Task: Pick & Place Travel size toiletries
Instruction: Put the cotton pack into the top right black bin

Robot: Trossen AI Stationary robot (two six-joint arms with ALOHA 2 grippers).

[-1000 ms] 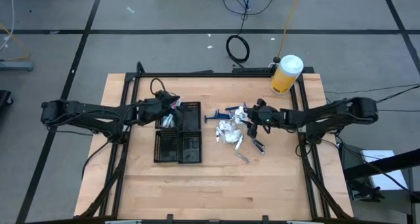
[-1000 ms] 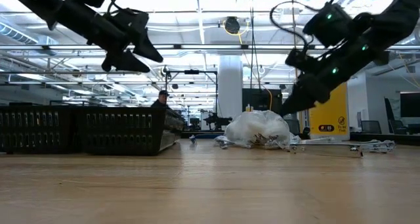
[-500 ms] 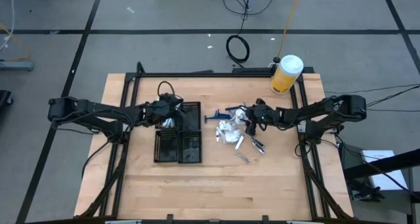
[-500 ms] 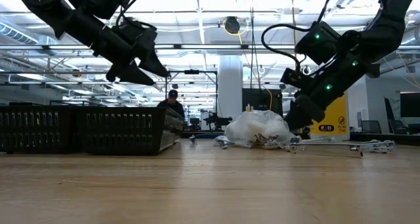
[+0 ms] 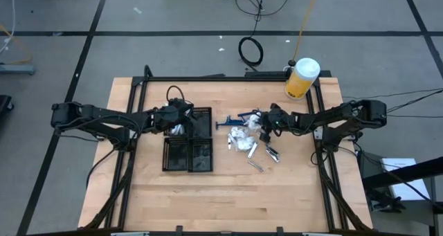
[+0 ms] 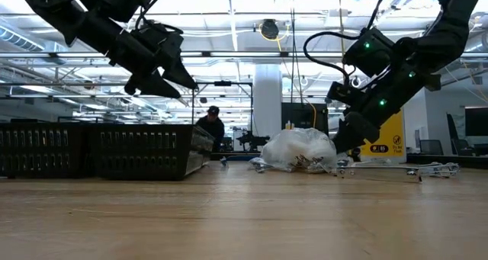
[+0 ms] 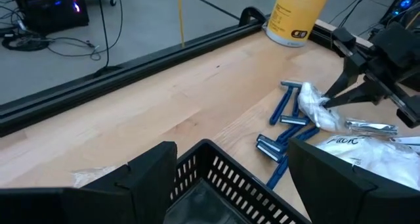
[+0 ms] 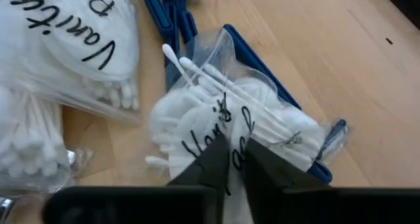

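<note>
Closed now where it stood spread a second ago, my right gripper (image 8: 230, 159) pinches a clear cotton-swab packet (image 8: 226, 119) lying across blue plastic razors (image 7: 283, 122) on the pale wooden table (image 5: 291, 187), my left gripper (image 7: 230, 168) wide above the black tray (image 5: 188, 142).

Lighting, as I read it from my station: even overhead illumination on my high view, table (image 5: 221, 194) evenly lit, shadows soft and short. My low view is backlit: ceiling strip lights (image 6: 229, 4) glare, both arms show as near-silhouettes, and the near tabletop is soft, out of focus. Left wrist view is clear and moderately bright. Right wrist view is bright; white packets (image 8: 230, 125) nearly wash out, own fingers blurred.
</note>
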